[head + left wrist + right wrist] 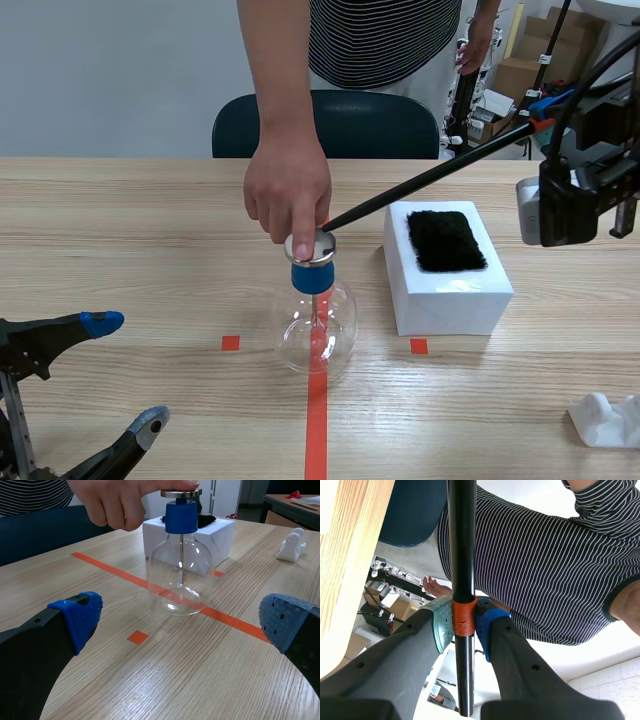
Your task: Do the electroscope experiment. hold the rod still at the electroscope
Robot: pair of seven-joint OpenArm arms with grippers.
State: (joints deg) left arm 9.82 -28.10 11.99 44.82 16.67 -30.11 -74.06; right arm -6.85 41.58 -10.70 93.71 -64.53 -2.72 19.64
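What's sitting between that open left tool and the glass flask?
Nothing. In the left wrist view, only bare table with a small orange tape square lies between the left tool and the flask.

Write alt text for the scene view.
A person's hand presses a finger on the metal cap of a glass electroscope, while the right gripper holds a black rod with its tip by the cap. A white box stands nearby.

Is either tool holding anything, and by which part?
The right tool is shut on the black rod, gripping it at its orange tape band. The left tool is open and holds nothing.
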